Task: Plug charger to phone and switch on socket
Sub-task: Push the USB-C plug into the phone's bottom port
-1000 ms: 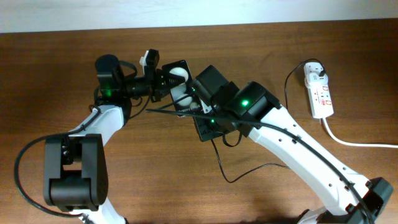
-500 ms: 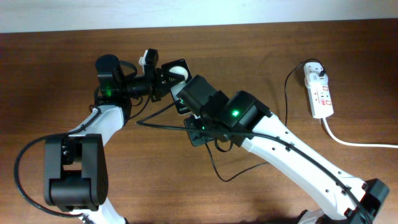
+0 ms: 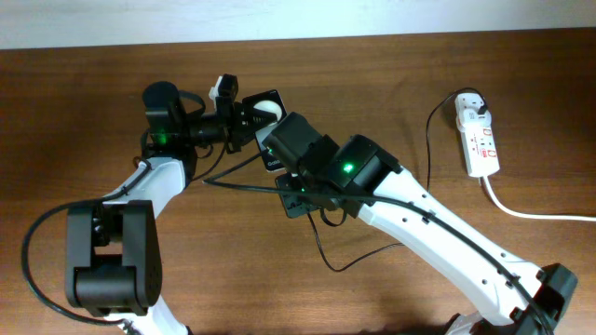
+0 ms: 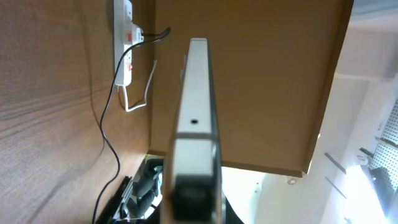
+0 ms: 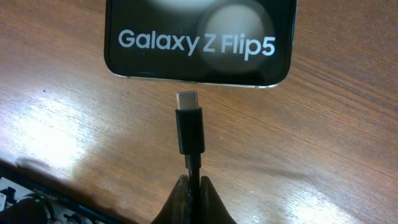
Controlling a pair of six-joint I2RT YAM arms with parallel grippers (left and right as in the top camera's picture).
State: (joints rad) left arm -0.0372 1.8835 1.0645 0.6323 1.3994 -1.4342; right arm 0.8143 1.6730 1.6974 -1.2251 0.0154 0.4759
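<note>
The phone (image 5: 199, 37) is black and reads "Galaxy Z Flip5". My left gripper (image 3: 244, 119) is shut on it and holds it flat above the table (image 3: 264, 105). In the left wrist view only its silver edge (image 4: 196, 93) shows. My right gripper (image 5: 193, 186) is shut on the charger cable just behind the connector tip (image 5: 188, 99). The tip points at the phone's lower edge with a small gap between them. The charger cable (image 3: 328, 247) loops over the table to the white socket (image 3: 479, 140) at the far right.
A thick white cord (image 3: 531, 212) runs from the socket to the right edge. The socket also shows in the left wrist view (image 4: 124, 50). Slack black cable lies under my right arm (image 3: 419, 223). The two arms meet near the table's middle back.
My right gripper has moved left with the connector toward the phone, and has hardly moved in the last half second. The left arm and phone have stayed still.
</note>
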